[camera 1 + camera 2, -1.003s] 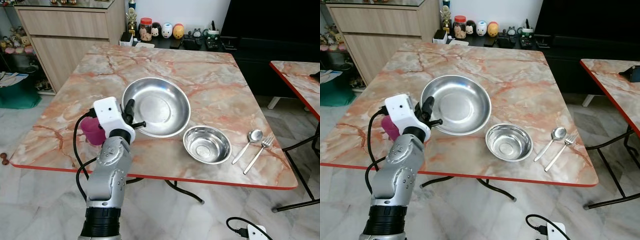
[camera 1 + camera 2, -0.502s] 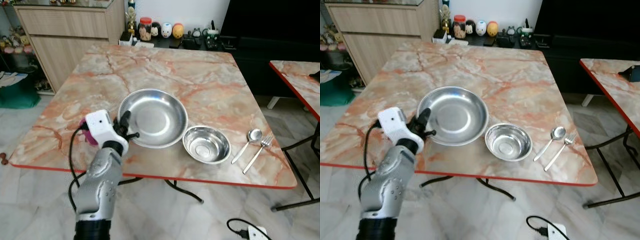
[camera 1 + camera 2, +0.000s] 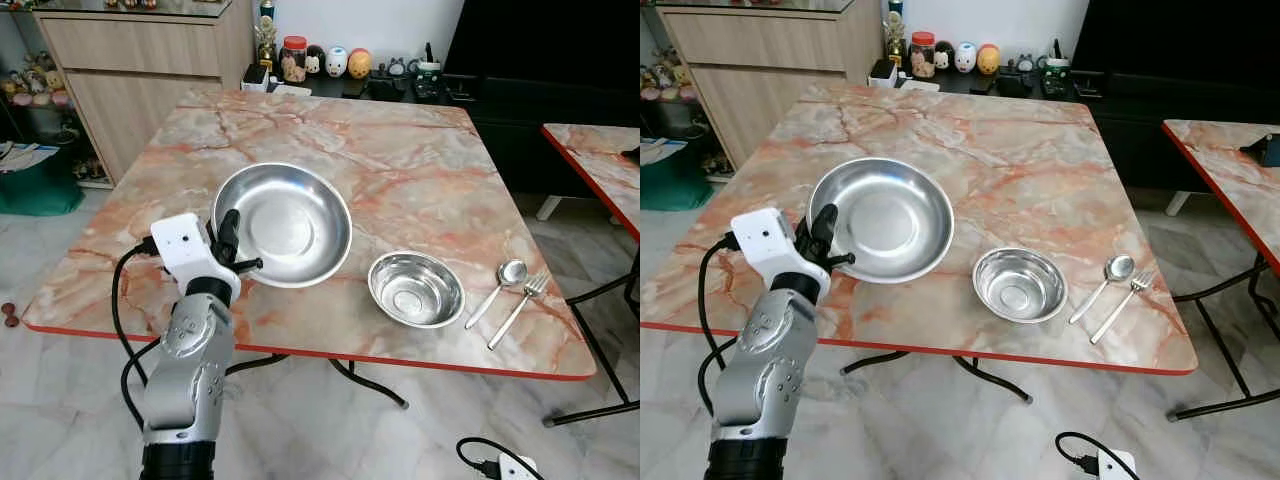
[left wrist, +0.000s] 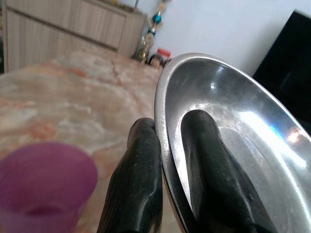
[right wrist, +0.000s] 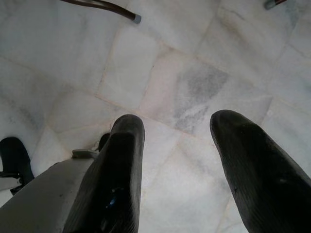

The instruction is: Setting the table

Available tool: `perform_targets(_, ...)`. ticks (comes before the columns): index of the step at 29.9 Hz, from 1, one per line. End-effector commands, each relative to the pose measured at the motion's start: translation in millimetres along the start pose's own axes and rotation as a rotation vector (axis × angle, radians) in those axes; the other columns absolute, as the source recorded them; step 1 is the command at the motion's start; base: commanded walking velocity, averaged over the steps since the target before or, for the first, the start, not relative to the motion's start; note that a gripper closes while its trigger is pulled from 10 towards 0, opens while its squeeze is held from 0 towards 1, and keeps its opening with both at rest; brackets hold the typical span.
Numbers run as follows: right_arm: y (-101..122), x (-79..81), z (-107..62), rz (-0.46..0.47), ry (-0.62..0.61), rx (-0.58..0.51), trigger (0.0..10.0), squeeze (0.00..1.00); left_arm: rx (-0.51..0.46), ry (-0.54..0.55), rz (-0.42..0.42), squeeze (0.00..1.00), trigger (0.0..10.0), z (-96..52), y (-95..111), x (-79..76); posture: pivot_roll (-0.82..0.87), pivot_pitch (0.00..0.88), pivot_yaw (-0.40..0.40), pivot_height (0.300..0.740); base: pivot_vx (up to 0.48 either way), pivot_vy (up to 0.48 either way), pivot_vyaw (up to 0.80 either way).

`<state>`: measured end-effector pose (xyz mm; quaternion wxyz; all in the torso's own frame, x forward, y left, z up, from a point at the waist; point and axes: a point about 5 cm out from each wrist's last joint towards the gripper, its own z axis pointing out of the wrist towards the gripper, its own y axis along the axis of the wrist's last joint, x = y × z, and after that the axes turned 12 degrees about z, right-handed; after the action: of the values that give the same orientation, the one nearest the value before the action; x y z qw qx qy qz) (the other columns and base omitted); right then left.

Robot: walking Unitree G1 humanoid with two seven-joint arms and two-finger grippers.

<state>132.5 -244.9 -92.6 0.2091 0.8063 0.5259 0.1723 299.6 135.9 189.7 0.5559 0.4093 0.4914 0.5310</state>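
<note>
Marble-patterned table (image 3: 400, 150) on pale tiled floor (image 3: 60, 400), left claw (image 3: 228, 240) clamped on large steel bowl (image 3: 285, 220), right claw (image 5: 177, 160) apart

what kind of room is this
Most likely a home dining or living area: a marble-look table laid with steel bowls, a spoon and a fork, a wooden sideboard, and a shelf of small figurines by the wall.

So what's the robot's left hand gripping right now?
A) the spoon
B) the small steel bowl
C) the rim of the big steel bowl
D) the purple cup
C: the left hand pinches the rim of the big steel bowl, one black finger inside, one outside.
</note>
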Motion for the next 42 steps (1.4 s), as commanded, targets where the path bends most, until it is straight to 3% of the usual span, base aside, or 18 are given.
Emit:
perform_targets(1, 1, -4.4, -0.6, 0.014, -0.015, -0.002, 10.0, 0.0, -0.028, -0.022, -0.01, 0.0, 10.0, 3.0, 5, -8.4, 0.18, 0.0, -0.102, 0.74, -0.266, 0.0, 0.0)
perform_targets(8, 1, -5.4, -0.7, 0.017, -0.018, -0.007, 10.0, 0.0, -0.028, -0.042, -0.032, 0.0, 10.0, 3.4, 3, -18.9, 0.15, 0.0, -0.099, 0.74, -0.325, 0.0, 0.0)
perform_targets(18, 1, -5.4, -0.7, 0.021, -0.02, -0.007, 10.0, 0.0, -0.035, -0.042, -0.03, 0.0, 10.0, 5.5, 2, -19.9, 0.14, 0.0, -0.096, 0.74, -0.317, 0.0, 0.0)
perform_targets(30, 2, -4.2, -0.4, 0.024, -0.019, -0.009, 10.0, 0.0, -0.037, -0.057, -0.027, 0.0, 10.0, 8.0, 2, -22.2, 0.15, 0.0, -0.096, 0.74, 0.0, 0.0, 0.0)
perform_targets(39, 2, -4.1, -0.4, 0.028, -0.02, -0.011, 10.0, 0.0, -0.014, -0.078, -0.08, 0.0, 10.0, 7.0, -2, -25.7, 0.14, 0.0, -0.097, 0.74, 0.0, 0.0, 0.0)
perform_targets(42, 1, -4.2, -0.5, 0.027, -0.019, -0.011, 10.0, 0.0, 0.019, -0.059, -0.155, 0.0, 10.0, 5.2, -6, -25.6, 0.14, 0.0, -0.098, 0.74, 0.0, 0.0, 0.0)
